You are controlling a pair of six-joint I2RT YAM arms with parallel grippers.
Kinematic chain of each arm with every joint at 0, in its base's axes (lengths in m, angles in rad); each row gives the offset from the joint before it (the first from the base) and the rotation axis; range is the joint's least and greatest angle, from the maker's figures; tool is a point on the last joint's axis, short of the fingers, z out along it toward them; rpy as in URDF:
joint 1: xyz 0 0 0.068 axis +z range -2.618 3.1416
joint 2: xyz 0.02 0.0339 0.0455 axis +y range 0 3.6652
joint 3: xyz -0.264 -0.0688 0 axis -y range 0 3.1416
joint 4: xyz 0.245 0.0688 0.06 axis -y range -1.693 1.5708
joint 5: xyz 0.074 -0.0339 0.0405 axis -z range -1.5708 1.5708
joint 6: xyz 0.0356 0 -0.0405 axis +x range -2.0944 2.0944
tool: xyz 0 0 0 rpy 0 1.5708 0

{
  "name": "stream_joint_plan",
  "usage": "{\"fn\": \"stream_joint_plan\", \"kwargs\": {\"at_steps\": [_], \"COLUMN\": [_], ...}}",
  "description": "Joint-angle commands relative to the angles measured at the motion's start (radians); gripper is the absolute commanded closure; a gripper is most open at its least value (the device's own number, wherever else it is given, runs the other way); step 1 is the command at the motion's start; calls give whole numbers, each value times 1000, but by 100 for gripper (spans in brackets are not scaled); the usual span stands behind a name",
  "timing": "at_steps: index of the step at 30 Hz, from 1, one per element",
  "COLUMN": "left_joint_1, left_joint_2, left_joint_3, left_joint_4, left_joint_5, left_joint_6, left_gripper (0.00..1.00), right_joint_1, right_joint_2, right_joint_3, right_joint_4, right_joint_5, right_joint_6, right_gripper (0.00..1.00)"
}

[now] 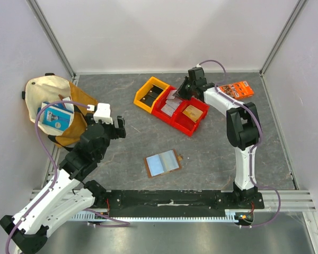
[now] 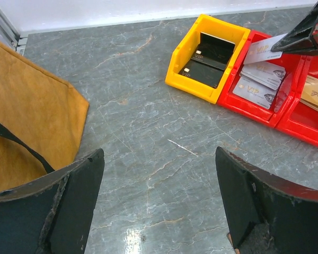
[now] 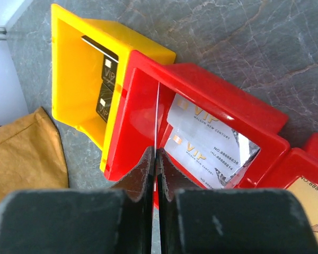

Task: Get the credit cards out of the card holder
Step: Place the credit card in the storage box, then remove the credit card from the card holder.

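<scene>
The top camera sits high at the near edge and looks down on the whole surface (image 1: 132, 145). The left wrist camera is well above the table, facing across the surface toward the yellow bin (image 2: 193, 84) and red bins (image 2: 257, 108), its own fingers (image 2: 69, 211) at the bottom. The right wrist camera looks steeply down, close over these same bins, which all three views share.

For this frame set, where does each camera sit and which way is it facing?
Top external: high behind the bases, looking down on the table; left arm, right arm, open card holder, yellow bin and red bins show.
Left wrist: well above the table, looking across at the yellow bin; open left fingers frame the bottom.
Right wrist: above the red bins, looking down; right fingers shut on a credit card.
Shared: both wrist views show the yellow bin and silver cards.
</scene>
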Motion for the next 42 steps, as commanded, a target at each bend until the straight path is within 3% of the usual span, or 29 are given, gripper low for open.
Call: {"fn": "stream_joint_plan", "kwargs": {"at_steps": [1,10,17,23,28,35,42], "left_joint_1": [8,9,9,8,8,-12,-173], "left_joint_2": [-5,12,29,52,111,223,294], "left_joint_3": [-3,-2,6,20,55,41,-55], "left_joint_4": [56,53,42,17,-29,-52,3], "left_joint_5": [-11,12,38,118,251,522,486], "left_joint_6": [32,33,23,-11,-78,-308,-506], "left_gripper": [10,10,8,7,8,14,30], "right_joint_1": [2,0,-1,17,77,242,347], "right_joint_2": [39,-54,-197,-371,-546,-726,-764], "right_joint_3": [53,-7,-43,-187,-379,-612,-763], "right_joint_4": [-20,-40,-135,-127,-107,-71,-26], "right_joint_5": [13,88,242,144,67,30,25], "right_joint_6": [12,-85,-228,-375,-439,-452,-403], "right_gripper": [91,70,43,31,27,24,34]}}
